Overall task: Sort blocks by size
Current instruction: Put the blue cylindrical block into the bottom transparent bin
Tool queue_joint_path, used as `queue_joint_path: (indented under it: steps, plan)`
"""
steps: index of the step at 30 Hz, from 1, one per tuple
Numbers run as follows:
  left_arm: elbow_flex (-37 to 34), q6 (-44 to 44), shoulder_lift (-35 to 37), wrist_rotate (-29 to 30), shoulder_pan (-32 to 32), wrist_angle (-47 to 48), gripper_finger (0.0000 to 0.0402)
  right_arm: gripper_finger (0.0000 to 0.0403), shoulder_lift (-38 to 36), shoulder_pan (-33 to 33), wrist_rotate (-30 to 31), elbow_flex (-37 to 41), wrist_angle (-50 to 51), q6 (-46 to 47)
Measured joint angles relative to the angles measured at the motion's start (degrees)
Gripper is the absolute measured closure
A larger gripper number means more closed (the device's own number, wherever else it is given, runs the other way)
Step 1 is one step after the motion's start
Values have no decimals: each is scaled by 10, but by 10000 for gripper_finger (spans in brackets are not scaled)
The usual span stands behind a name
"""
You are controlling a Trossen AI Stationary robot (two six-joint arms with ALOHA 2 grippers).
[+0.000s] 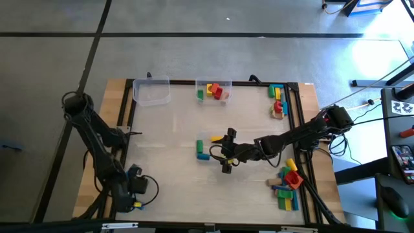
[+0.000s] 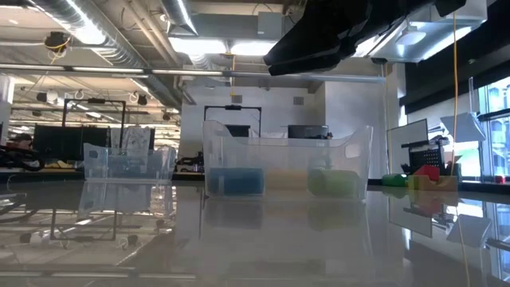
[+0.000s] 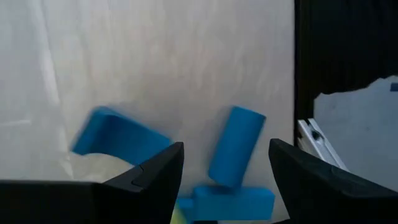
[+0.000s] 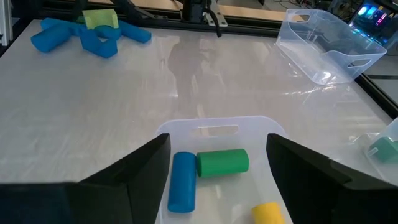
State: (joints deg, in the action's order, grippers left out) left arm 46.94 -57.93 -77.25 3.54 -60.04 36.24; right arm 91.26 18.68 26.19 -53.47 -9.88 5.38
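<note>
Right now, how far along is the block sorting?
Partly done. The centre tub already holds a blue block, a green block and a yellow one; another tub at the far edge holds a few more. The right gripper hangs open over the centre tub, holding nothing. Left: a pile near the right arm, another at the far right, and blue blocks by the open, moving left gripper.

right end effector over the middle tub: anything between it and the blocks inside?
Nothing visible. The right end effector hangs open above the clear middle tub, which has no lid. The blue block, green block and yellow block lie exposed on its floor. The tub's walls ring them.
</note>
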Motion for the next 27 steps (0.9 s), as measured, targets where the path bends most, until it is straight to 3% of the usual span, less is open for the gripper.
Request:
queue_joint_path:
  steps: [22, 27]
  plan:
    - [0, 14, -132, -6, -42, -72, 171, 139, 0, -4, 2, 0, 3, -24]
    - [2, 38, -148, -17, -40, -70, 196, 139, 0, -4, 3, 0, 7, -23]
